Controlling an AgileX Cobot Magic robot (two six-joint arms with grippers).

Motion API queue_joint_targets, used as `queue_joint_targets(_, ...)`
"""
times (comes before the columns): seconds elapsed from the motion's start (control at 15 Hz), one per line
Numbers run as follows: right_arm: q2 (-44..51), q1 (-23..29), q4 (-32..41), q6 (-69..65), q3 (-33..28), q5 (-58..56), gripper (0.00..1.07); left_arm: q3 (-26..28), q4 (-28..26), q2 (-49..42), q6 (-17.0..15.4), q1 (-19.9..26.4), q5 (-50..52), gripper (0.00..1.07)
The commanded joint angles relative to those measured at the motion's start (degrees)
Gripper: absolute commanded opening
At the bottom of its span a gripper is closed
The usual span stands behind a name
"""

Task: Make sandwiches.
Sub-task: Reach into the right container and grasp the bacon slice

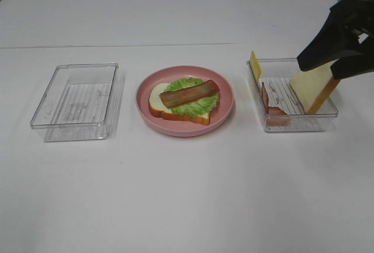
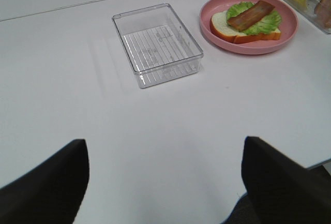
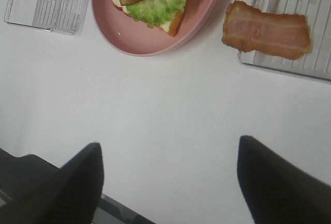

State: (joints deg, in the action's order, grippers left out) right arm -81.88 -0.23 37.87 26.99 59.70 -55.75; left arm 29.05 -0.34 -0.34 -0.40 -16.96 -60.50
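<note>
Right end effector (image 3: pixel 169 145) over bread slice (image 1: pixel 311 87) leaning in tray (image 1: pixel 298 123).
Its jaws apart; left end effector (image 2: pixel 164 142) apart too, above tabletop (image 2: pixel 51 79).

Plate (image 1: pixel 225 104) with sandwich (image 1: pixel 186 100) between left tray (image 1: pixel 73 126), right tray (image 1: pixel 298 124).

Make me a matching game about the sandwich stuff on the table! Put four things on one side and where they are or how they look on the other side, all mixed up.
Things:
1. cheese square
2. lettuce leaf
3. left tray
4. loose bread slice

Places or states:
A. on the pink plate, under a bacon strip
B. standing on edge at the right side of the right tray
C. nothing inside it
D. propped up in the right tray's far left corner

Pairs: 1-D, 2-A, 3-C, 4-B.
</note>
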Motion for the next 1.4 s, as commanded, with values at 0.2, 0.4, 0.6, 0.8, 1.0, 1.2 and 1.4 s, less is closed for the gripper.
queue_joint_targets(0.2,-10.4,3.8,-4.9,-5.0,10.8,-3.2,0.66,-0.4,-0.3,-0.5,0.0,0.1,0.6,0.77)
queue_joint_targets(0.4,-20.2,9.7,-20.2,-21.5,22.3,-6.8,0.66,-0.4,-0.3,-0.5,0.0,0.1,0.6,0.77)
queue_joint_targets(0.6,-26.7,10.9,-21.1,-23.5,29.7,-9.2,0.66,-0.4,-0.3,-0.5,0.0,0.1,0.6,0.77)
queue_joint_targets(0.8,-34.1,10.9,-20.3,-23.5,35.4,-10.8,0.62,-0.4,-0.3,-0.5,0.0,0.1,0.6,0.77)
queue_joint_targets(1.0,-39.0,10.9,-19.8,-23.6,36.4,-12.0,0.58,-0.4,-0.3,-0.5,0.0,0.1,0.6,0.77)
queue_joint_targets(1.2,-42.1,10.9,-18.6,-23.6,36.4,-10.9,0.56,-0.4,-0.3,-0.5,0.0,0.1,0.6,0.77)
queue_joint_targets(1.4,-43.0,10.9,-18.6,-23.6,36.4,-10.5,0.26,-0.4,-0.3,-0.5,0.0,0.1,0.6,0.77)
